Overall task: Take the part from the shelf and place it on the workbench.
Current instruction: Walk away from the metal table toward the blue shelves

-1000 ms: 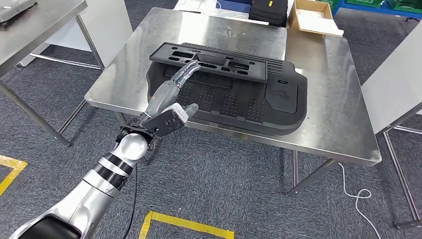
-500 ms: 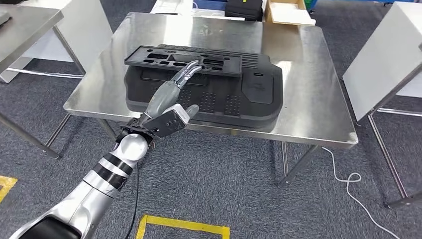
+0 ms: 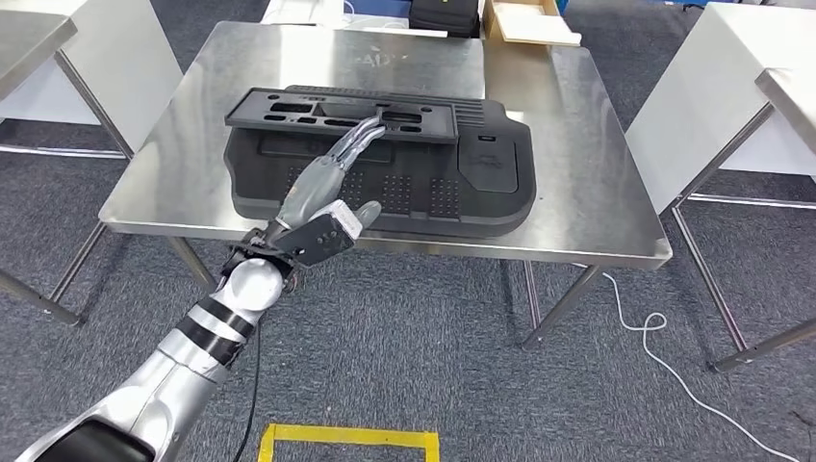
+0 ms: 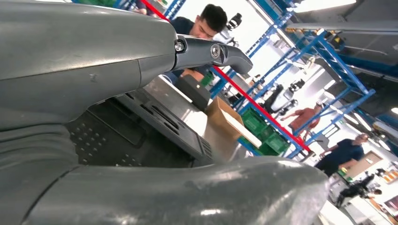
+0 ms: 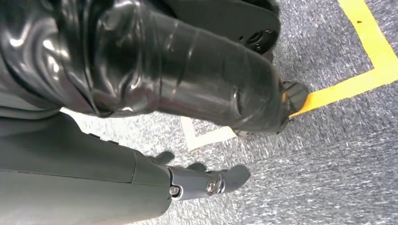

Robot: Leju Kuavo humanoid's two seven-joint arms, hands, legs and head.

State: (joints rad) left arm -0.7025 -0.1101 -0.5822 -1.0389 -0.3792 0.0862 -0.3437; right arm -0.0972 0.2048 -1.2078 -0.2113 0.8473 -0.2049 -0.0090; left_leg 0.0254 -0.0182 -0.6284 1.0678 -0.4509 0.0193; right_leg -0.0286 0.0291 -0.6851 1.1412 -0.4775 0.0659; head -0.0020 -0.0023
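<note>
Black slotted part [image 3: 342, 113] sits on the larger black tray [image 3: 481, 207] on the steel workbench [image 3: 597, 192], just past the left hand's [image 3: 322, 192] extended fingertips, fingers spread, apparently holding nothing, so placement looks done.

Head view: camera high on the robot's body, facing forward and down onto the steel desk [image 3: 597, 192]; whole desk top in frame, moderately far, grey carpet floor [image 3: 433, 366] around it. Left arm enters from below and reaches toward the desk.

Left wrist view: camera close behind the left robot hand [image 4: 117, 61], very near it, set low near the desk surface and facing across the desk toward blue shelving [image 4: 328, 61] and people beyond. Frame is turned.

Right wrist view: camera close behind the right robot hand [image 5: 141, 183], facing down at the carpet floor [image 5: 328, 154] with yellow tape [image 5: 371, 56].

Overlap: head and left wrist views share the desk and the black part [image 3: 385, 173] [image 4: 117, 136] on it. Head and right wrist views share carpet floor.
</note>
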